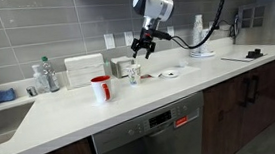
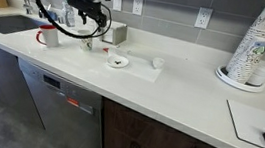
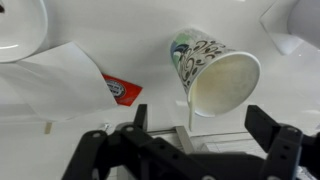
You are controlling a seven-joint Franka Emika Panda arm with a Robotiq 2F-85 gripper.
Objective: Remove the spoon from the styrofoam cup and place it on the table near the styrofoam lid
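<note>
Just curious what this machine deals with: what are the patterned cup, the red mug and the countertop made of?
The patterned cup looks like matte white foam or paper, dark swirls printed on its side; which one is unclear. The red mug seems glazed ceramic: white outside, red inside, with a red rim and handle. The countertop looks like smooth white stone or laminate, evenly pale.

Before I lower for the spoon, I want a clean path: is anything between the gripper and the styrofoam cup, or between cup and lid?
Nothing blocks the open gripper above the styrofoam cup. Toward the styrofoam lid lies only a flat red packet on white paper.
</note>
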